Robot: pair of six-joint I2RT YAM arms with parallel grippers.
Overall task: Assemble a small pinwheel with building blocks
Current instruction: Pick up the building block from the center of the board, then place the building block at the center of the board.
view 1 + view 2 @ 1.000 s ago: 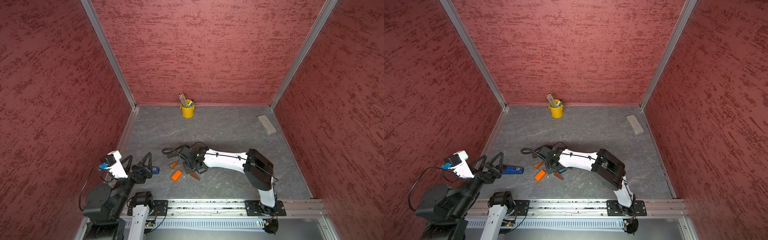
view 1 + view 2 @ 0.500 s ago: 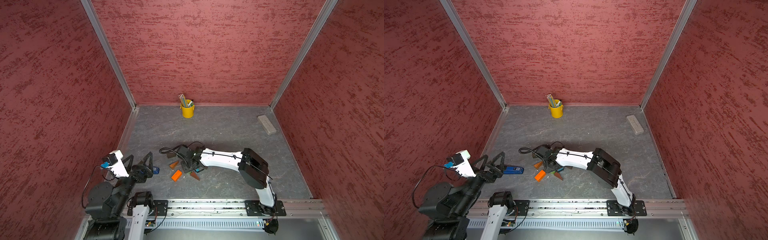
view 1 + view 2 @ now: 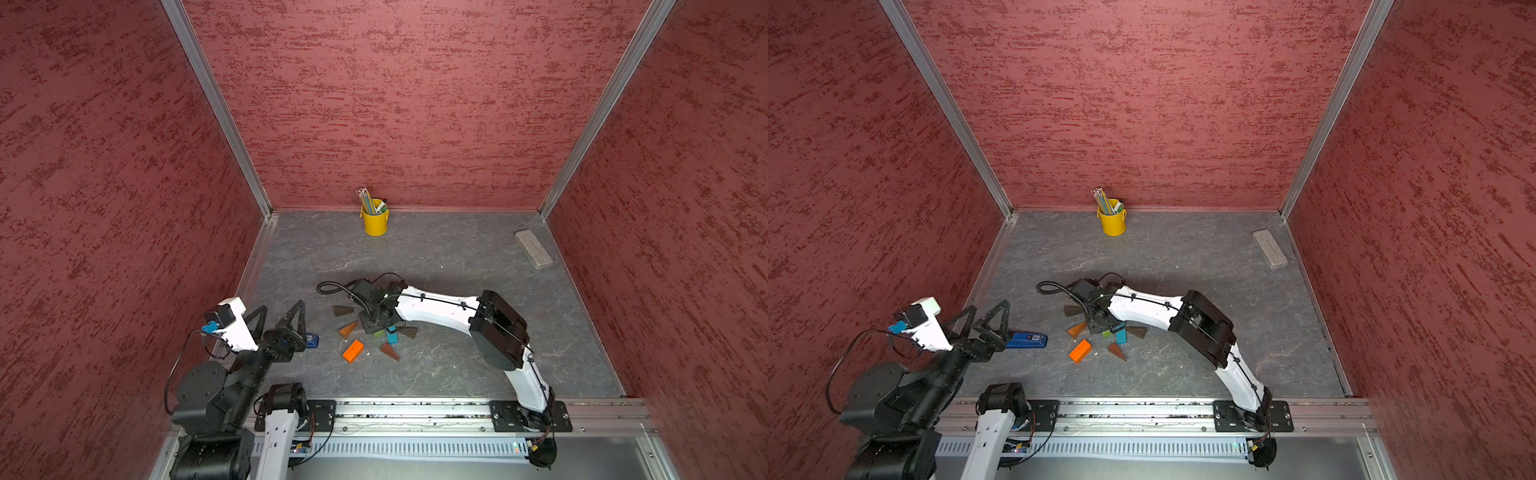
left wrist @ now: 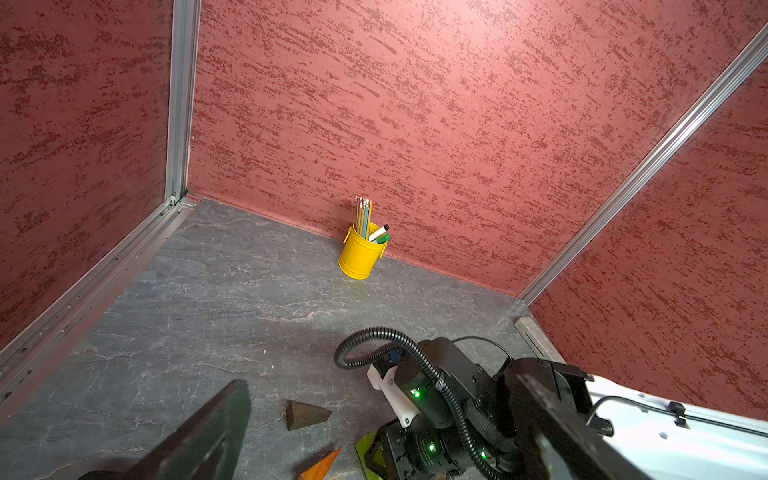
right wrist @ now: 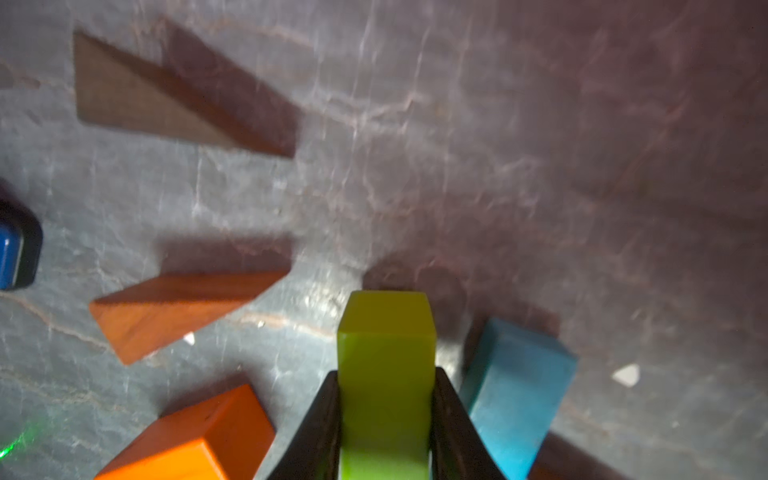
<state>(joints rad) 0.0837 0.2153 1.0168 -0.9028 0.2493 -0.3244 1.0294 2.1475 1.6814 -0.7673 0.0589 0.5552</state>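
The right pincer (image 5: 384, 399) clamps the green block (image 5: 386, 332); the blue block (image 3: 391, 336) lies just beside it at 3 o'clock. The left pincer (image 3: 277, 314) stands released at 9 o'clock.

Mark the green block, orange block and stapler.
green block (image 5: 386, 365), right wrist view, middle of long face
orange block (image 3: 353, 351), in a top view, centre of top face
stapler (image 3: 1026, 340), in a top view, mid body

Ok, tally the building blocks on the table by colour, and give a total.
orange block: 1
green block: 1
blue block: 1
dark brown wedges: 2
reddish wedges: 2
Total: 7
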